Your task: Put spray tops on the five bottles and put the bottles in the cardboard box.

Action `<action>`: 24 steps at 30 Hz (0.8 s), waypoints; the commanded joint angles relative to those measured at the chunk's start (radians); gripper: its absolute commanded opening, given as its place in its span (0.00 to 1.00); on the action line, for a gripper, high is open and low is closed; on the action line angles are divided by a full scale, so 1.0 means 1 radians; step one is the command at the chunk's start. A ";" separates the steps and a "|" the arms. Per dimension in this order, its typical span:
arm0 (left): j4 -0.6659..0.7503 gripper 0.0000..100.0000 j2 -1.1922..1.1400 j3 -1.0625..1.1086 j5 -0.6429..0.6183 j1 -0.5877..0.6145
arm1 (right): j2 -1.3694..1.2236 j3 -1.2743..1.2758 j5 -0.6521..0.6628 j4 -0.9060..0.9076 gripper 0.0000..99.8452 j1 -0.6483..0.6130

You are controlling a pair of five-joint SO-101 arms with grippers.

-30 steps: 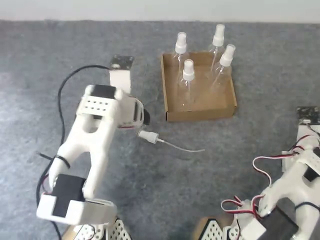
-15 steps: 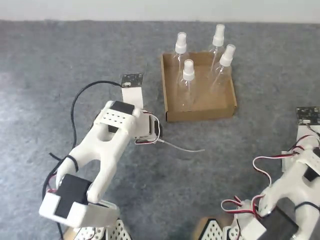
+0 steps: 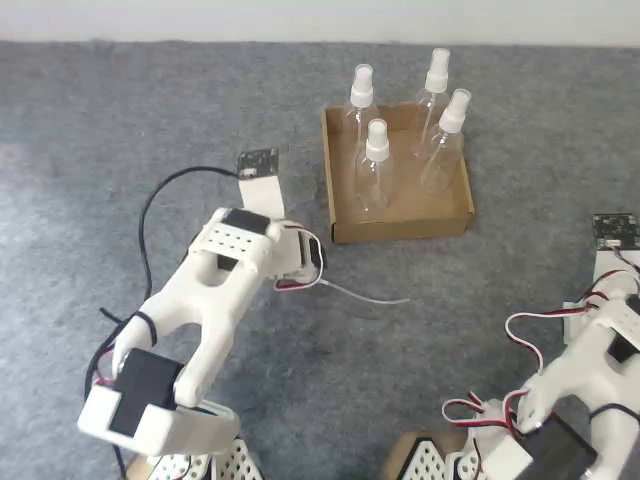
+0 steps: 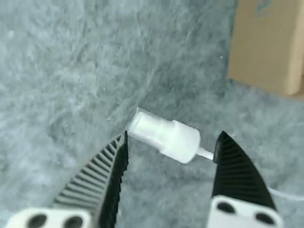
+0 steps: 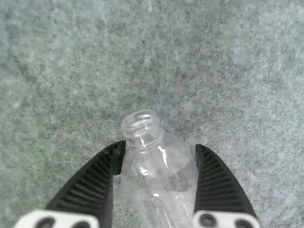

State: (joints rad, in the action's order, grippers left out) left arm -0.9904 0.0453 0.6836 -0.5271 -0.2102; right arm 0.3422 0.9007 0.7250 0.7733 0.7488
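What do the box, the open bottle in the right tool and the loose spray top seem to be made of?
Box: brown cardboard, matte; its plain tan walls look like paper board.
Bottle: probably clear plastic, glossy; the grey surface shows through it and it carries bright glints, though glass cannot be excluded.
Spray top: white plastic, smooth and opaque, it seems.

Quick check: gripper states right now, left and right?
Left gripper: open, straddling the loose spray top on the carpet.
Right gripper: shut on the uncapped bottle.
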 commanded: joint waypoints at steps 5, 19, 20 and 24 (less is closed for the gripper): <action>0.103 0.27 0.051 0.053 -0.014 -0.003 | 0.005 -0.008 0.012 -0.012 0.11 0.004; 0.103 0.11 0.051 0.094 0.118 -0.002 | 0.007 -0.008 0.012 -0.012 0.11 0.004; 0.103 0.12 0.051 0.102 0.161 -0.002 | 0.007 -0.008 0.012 -0.012 0.11 0.004; 0.103 0.13 0.052 0.113 0.299 0.028 | 0.008 -0.008 0.012 -0.012 0.11 0.004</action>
State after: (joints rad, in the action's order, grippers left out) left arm -0.9045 0.0499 0.7971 -0.3445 -0.2102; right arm 0.3422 0.9007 0.7250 0.7733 0.7488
